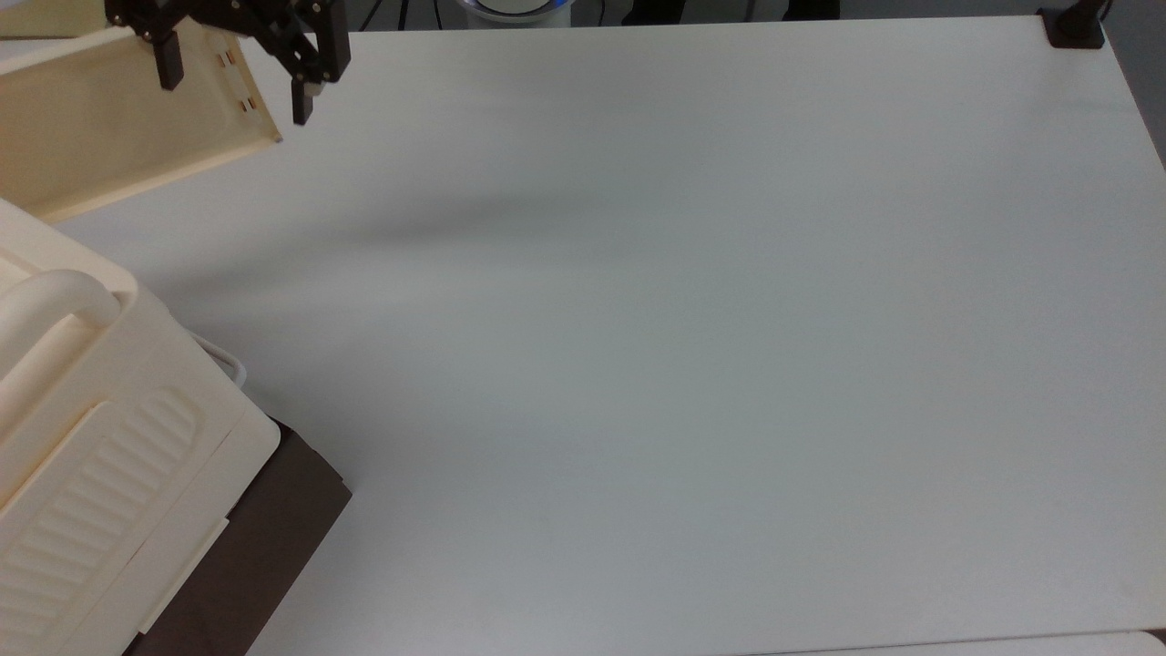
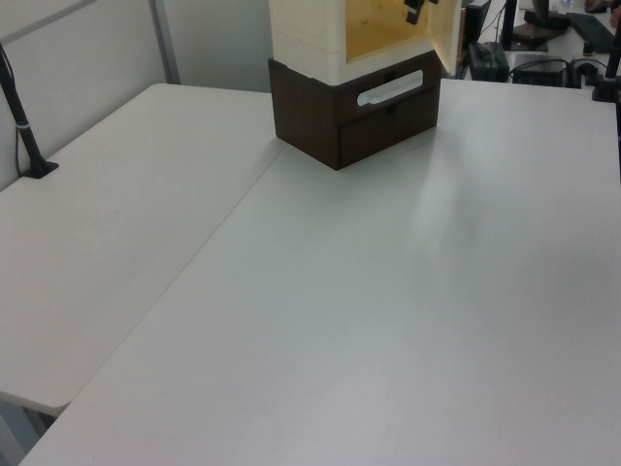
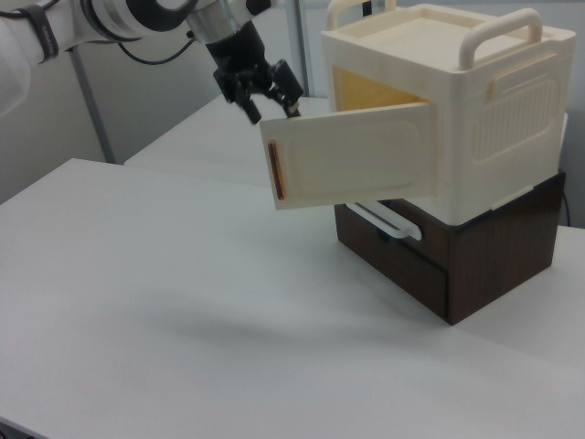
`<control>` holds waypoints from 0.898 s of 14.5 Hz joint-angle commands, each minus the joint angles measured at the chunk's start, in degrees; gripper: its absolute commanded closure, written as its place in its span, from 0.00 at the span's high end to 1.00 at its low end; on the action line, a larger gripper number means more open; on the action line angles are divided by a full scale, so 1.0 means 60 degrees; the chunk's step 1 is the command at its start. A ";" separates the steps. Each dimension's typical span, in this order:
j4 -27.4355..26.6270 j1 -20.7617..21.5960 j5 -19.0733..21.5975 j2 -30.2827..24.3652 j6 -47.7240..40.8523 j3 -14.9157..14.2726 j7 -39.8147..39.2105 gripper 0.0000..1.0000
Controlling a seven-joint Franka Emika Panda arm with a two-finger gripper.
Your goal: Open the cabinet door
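Observation:
The cabinet door (image 1: pixel 109 128) is swung wide open from the cream cabinet (image 1: pixel 137 437); its yellowish inner face and two latch clips face up in the top view. In the right view the door (image 3: pixel 356 160) stands out from the cabinet (image 3: pixel 475 110), exposing the yellow interior. My gripper (image 1: pixel 235 87) is open at the door's free edge, with one finger on each side of the latch clips as the top view shows them. In the right view the gripper (image 3: pixel 271 108) sits just above the door's upper free corner. I cannot tell whether it touches the door.
The cabinet rests on a dark brown drawer base (image 3: pixel 475 265) with a white handle (image 3: pixel 384 219). The white table (image 1: pixel 683 319) stretches to the top view's right. A black clamp post (image 1: pixel 1075 27) stands at its far corner, and another post (image 2: pixel 24 126) stands at the left view's left.

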 commanded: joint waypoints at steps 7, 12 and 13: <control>-0.1142 -0.0714 0.1431 -0.0951 -0.0881 0.0011 -0.0289 1.00; -0.1524 0.0135 0.1462 -0.0996 -0.0866 0.0479 0.0910 1.00; -0.1641 0.0310 0.1448 -0.1011 -0.0881 0.0582 0.0970 1.00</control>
